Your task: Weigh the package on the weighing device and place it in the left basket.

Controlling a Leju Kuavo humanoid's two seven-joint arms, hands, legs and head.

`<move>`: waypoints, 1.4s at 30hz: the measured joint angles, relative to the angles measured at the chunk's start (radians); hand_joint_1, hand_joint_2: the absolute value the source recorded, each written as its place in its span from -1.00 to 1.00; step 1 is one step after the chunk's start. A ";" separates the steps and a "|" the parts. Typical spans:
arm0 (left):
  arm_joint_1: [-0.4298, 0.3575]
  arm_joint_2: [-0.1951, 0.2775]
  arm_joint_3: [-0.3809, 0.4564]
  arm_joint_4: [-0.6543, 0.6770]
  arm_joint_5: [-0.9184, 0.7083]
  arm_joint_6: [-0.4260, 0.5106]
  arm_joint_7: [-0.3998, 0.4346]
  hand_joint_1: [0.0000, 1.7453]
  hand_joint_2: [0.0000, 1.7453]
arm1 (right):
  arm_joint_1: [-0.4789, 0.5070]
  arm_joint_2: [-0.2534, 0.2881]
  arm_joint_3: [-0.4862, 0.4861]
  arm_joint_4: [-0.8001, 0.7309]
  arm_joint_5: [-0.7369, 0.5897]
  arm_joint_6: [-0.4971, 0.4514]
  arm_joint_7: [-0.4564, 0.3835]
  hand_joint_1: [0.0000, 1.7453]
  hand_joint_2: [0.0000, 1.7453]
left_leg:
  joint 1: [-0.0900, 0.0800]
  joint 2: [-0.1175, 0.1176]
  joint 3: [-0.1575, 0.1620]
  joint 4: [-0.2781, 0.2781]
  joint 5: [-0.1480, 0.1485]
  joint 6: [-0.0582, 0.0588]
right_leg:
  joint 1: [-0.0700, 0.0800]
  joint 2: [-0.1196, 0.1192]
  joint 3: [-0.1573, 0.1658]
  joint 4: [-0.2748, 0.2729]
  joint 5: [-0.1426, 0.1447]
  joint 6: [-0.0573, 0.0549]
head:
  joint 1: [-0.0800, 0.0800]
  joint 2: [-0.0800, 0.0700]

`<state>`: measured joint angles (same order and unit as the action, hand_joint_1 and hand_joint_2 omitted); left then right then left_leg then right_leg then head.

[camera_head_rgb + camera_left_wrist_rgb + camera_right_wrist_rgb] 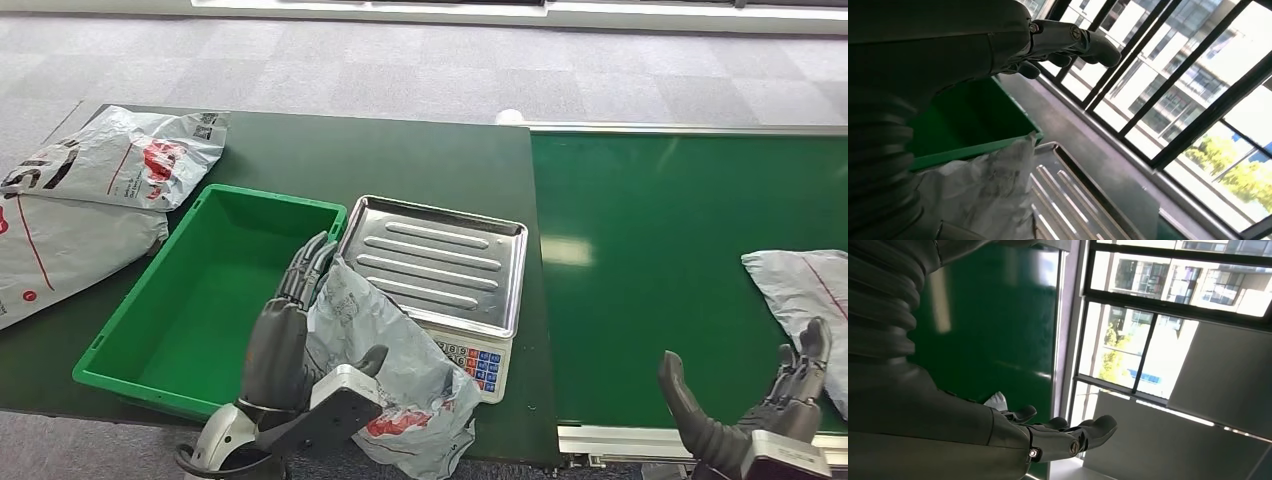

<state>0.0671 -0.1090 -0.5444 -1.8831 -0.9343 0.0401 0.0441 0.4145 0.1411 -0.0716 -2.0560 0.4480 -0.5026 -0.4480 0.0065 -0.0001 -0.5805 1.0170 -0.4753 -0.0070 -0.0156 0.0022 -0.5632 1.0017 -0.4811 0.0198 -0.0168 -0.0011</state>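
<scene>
Soft grey poly package, crumpled and probably light, slippery; sags at 7 o'clock of the scale, overlapping its near-left corner. Left hand open beside it; best gripped mid-body. Right hand spread, holding nothing. Green basket at 9 o'clock.

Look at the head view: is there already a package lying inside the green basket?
No, the green basket shows only its bare floor; the package is beside it.

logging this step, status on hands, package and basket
Left hand open beside grey package between scale and green basket. Right hand open over conveyor. Basket open, nothing blocking.
</scene>
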 joint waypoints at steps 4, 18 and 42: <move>0.020 0.007 0.002 0.044 -0.069 -0.146 0.047 -1.00 1.00 | -0.011 0.012 -0.022 -0.003 0.009 0.015 0.005 -1.00 1.00 | 0.000 0.000 0.000 0.000 0.000 0.000 | 0.000 0.000 0.000 0.000 0.000 0.000 | 0.000 0.000; 0.003 0.014 -0.006 0.245 -0.180 -0.264 0.078 -1.00 1.00 | -0.043 0.019 -0.028 -0.004 0.023 0.004 0.021 -1.00 1.00 | 0.000 0.000 0.000 0.000 0.000 0.000 | 0.000 0.000 0.000 0.000 0.000 0.000 | 0.000 0.000; -0.075 -0.017 -0.009 0.420 -0.250 -0.189 0.041 1.00 1.00 | -0.044 0.048 -0.050 -0.004 0.035 0.019 0.005 -1.00 1.00 | 0.000 0.000 0.003 0.000 0.000 0.000 | 0.000 0.000 0.003 0.000 0.000 0.000 | 0.000 0.000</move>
<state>-0.0078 -0.1262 -0.5534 -1.4636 -1.1844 -0.1487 0.0849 0.3705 0.1893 -0.1215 -2.0596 0.4831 -0.4836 -0.4431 0.0065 -0.0001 -0.5774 1.0171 -0.4752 -0.0070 -0.0157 0.0022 -0.5604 1.0016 -0.4811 0.0198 -0.0168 -0.0011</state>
